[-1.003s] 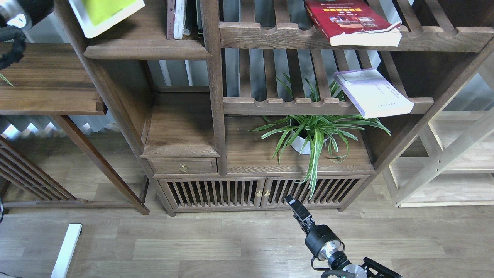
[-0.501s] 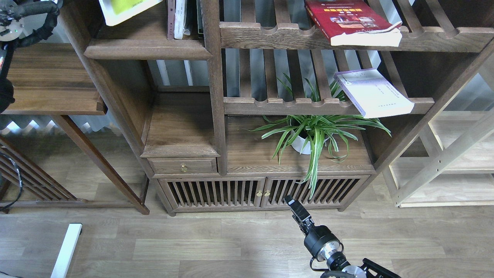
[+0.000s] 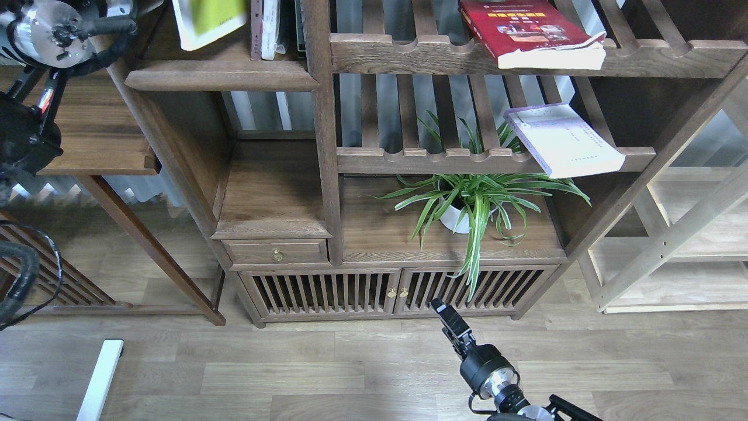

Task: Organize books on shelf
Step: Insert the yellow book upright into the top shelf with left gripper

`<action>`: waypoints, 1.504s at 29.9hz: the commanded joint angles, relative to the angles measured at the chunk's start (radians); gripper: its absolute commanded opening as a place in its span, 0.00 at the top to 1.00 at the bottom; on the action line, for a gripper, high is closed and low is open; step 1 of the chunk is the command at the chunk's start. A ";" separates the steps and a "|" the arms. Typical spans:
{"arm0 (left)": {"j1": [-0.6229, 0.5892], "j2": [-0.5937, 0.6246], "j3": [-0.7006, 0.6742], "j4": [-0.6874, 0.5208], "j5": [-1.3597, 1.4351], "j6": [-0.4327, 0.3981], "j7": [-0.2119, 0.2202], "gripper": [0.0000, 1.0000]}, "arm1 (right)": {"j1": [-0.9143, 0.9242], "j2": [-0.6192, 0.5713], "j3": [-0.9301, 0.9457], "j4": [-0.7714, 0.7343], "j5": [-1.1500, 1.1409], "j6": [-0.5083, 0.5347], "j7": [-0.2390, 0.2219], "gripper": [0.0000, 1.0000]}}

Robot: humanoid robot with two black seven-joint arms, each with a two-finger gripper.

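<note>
— Where is the yellow-green book placed, and by what is it carried?

— It is seen at the top left, above the dark shelf, tilted, with its lower corner near the board's left end. Its upper part is cut off by the top edge. The left arm enters from that side, but its gripper is not visible; whether the book is clamped cannot be told.

— Which relation is the coming move judged to turn on?

— The book's long axis is leaned toward the upright books already stood at the shelf's right end, against the post. Hardly any gap is left between them. It is judged that the book must be brought upright and slid rightward along the board until it is set beside them.

— And the other two books?

— The red book is laid flat on the upper slatted rack, near its middle, overhanging the front rail. The pale lavender book is laid on the lower slatted rack, at the right end, above the potted plant.

— Which arm is nearer to those?

— The right gripper is the nearer one, though it is held low before the cabinet doors, well apart from both. It is seen end-on and dark; whether its fingers are apart or together cannot be told.
</note>
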 commanded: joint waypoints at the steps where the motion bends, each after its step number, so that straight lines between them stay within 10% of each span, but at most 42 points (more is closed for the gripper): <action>1: -0.001 0.005 0.024 0.002 0.002 0.000 0.000 0.97 | -0.004 0.000 -0.001 0.003 0.000 0.000 0.000 0.01; 45: -0.049 -0.086 0.041 0.160 -0.004 0.032 0.000 0.93 | -0.030 0.000 0.000 0.036 0.002 0.000 0.000 0.01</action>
